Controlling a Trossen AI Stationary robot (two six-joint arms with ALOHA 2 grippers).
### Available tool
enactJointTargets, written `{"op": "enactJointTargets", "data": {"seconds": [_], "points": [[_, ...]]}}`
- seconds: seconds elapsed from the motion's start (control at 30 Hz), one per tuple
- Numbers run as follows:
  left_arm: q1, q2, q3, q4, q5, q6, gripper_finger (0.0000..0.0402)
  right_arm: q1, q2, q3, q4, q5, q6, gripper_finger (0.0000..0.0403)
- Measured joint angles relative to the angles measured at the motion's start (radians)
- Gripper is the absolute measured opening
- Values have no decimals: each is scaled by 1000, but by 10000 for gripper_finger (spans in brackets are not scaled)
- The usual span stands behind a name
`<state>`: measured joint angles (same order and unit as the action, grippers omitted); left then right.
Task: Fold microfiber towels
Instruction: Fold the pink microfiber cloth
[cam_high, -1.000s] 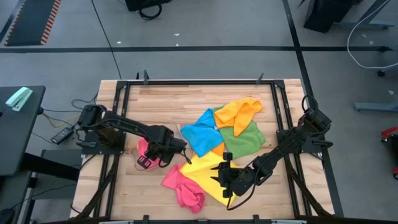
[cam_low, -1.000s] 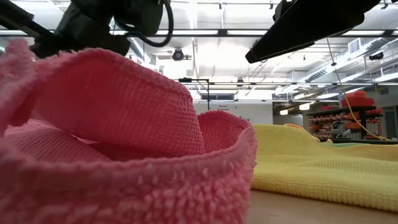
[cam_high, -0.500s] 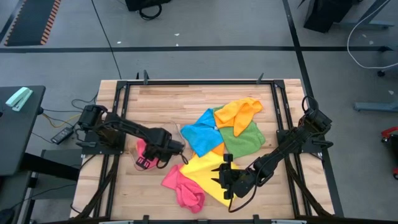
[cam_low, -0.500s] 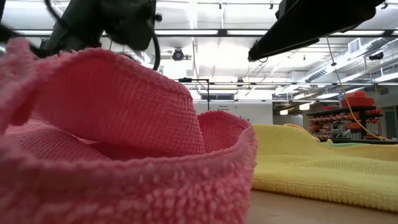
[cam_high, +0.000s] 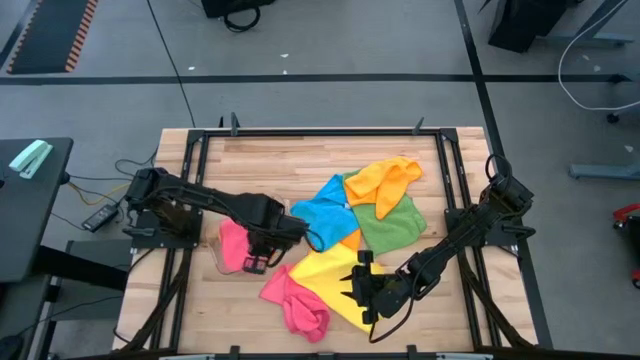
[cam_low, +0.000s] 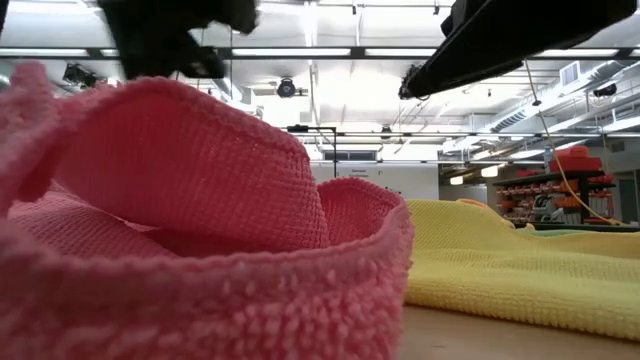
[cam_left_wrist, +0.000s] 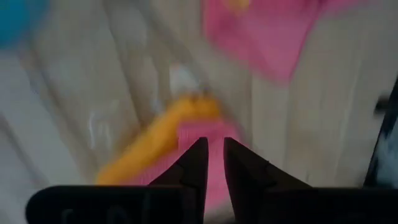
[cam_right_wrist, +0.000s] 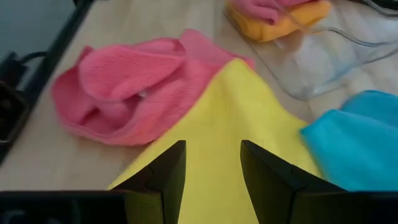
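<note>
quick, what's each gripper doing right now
Left gripper: nearly shut, empty, above the folded pink towel.
Right gripper: open, empty, over the yellow towel.

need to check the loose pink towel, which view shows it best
The right wrist view: the crumpled pink towel lies whole beside the yellow towel. The high view shows it small; the low view only a close-up.

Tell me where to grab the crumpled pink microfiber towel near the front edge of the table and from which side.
Take the crumpled pink microfiber towel at the raised fold on its front end, coming straight down from above. That fold stands up off the wooden table in a loose ridge, so a tool could probably pinch it without scraping wood. Avoid its far end, which appears to touch the flat yellow microfiber towel.
</note>
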<state>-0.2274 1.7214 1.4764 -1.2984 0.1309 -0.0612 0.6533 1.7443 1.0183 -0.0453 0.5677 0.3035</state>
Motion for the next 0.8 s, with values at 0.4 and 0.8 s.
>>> {"op": "enactJointTargets", "data": {"seconds": [0.4,0.8], "points": [[-111,0,0,335,1,-31,70,-3,160,12,399,-181,-212,161],[-148,0,0,289,3,-162,56,-5,393,365,271,-250,-333,171]]}}
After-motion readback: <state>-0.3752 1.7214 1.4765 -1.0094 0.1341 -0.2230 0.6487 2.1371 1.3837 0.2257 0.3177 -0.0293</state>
